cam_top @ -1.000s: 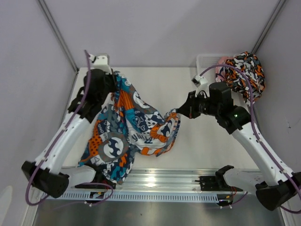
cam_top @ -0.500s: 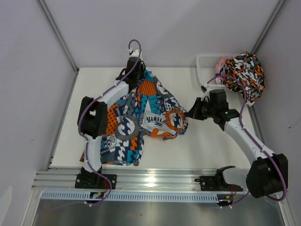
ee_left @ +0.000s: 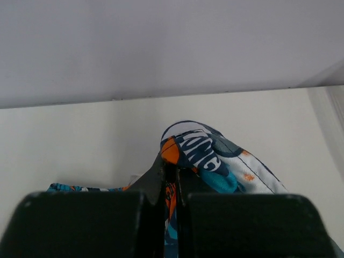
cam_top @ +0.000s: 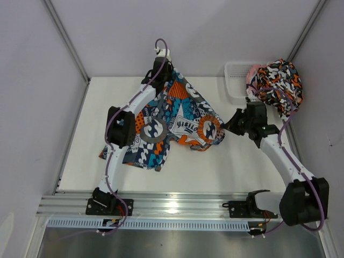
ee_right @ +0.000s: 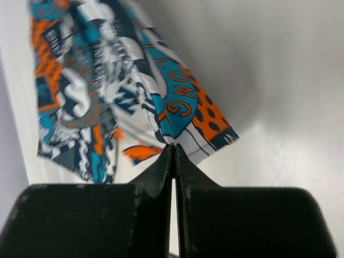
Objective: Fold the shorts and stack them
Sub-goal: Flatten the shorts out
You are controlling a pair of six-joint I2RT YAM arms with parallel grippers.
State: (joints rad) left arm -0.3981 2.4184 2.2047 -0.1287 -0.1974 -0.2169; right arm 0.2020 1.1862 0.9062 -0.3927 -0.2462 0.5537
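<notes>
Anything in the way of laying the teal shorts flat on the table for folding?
Nothing visible does. The left tool and right tool both pinch the teal shorts directly. The blotched shorts lie on the basket at the far right corner, apart. The table under the cloth is hidden.

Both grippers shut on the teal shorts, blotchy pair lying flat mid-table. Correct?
No. Top external view: the blotchy shorts are heaped on the white basket in the far right corner. The left gripper and right gripper are shut on the teal shorts.

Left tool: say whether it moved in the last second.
Yes. The left tool swung right along the far edge, toward the white plastic mesh basket.
</notes>
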